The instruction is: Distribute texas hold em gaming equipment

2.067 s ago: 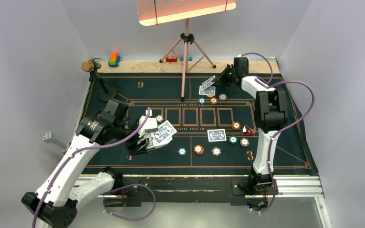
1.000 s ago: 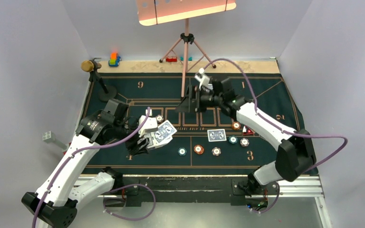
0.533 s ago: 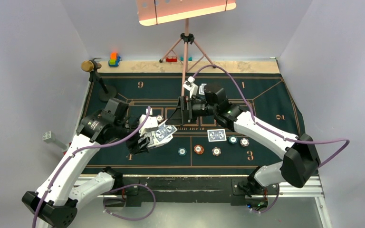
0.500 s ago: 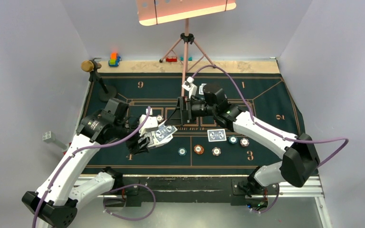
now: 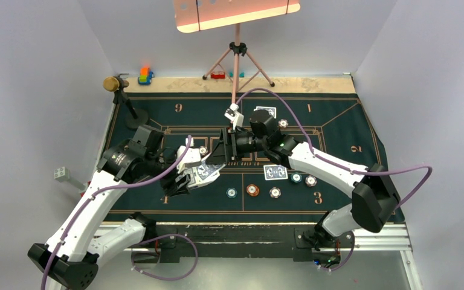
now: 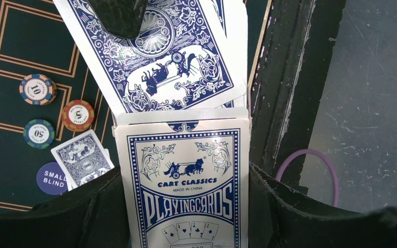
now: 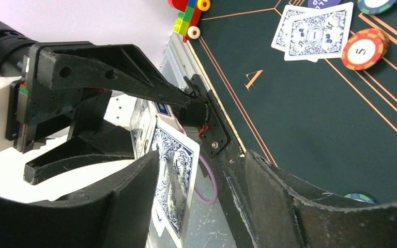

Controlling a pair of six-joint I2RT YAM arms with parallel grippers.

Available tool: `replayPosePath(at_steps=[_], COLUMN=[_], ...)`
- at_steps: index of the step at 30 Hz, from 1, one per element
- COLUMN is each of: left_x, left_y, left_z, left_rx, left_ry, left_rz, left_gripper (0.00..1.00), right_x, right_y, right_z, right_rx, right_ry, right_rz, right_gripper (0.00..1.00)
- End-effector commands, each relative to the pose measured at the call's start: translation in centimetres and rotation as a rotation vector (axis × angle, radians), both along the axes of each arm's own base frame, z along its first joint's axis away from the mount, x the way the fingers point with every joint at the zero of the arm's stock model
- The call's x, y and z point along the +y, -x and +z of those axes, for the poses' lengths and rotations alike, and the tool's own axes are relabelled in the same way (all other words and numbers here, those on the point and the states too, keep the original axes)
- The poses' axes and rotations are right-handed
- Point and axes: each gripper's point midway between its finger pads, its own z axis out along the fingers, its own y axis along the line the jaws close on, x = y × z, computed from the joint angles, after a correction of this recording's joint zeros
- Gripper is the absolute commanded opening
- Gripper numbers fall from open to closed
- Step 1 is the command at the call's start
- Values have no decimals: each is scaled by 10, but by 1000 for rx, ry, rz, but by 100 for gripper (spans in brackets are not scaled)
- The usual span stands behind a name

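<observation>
Deal in progress: the left gripper (image 5: 192,175) clamps the deck (image 6: 186,186) over the worktop's (image 5: 338,124) near-left side. The top card (image 7: 174,175) juts lengthwise toward the right gripper (image 5: 214,157), whose jaws stand apart either side of the card's end, not yet pinching. Chips (image 5: 252,190) lie well apart to the right.

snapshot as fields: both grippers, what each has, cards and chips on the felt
left gripper: shut on card box, cards fanned out of its top
right gripper: open, fingers either side of top card, not clamped
centre card: face down on felt
far card: face down, near the printed 1
chip row: three chips, near side of centre card
</observation>
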Motion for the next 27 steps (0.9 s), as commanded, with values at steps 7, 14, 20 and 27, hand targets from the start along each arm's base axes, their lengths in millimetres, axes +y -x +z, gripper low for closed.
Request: replayPosePath(at_steps=[7, 14, 20, 27], left_x=[-9, -9, -10, -10], left_y=[-2, -1, -1, -1], left_z=[20, 20, 22, 23], left_rx=[-44, -41, -45, -46], left_ry=[71, 73, 78, 78], left_rz=[-14, -17, -21, -22], left_gripper=[0, 0, 0, 0], right_x=[-6, -13, -18, -23], right_y=[0, -2, -5, -10], right_z=[13, 31, 34, 38], right_rx=[-33, -84, -110, -127], right_ry=[9, -1, 26, 35], right_rz=[-24, -58, -79, -106], right_gripper=[47, 47, 47, 35])
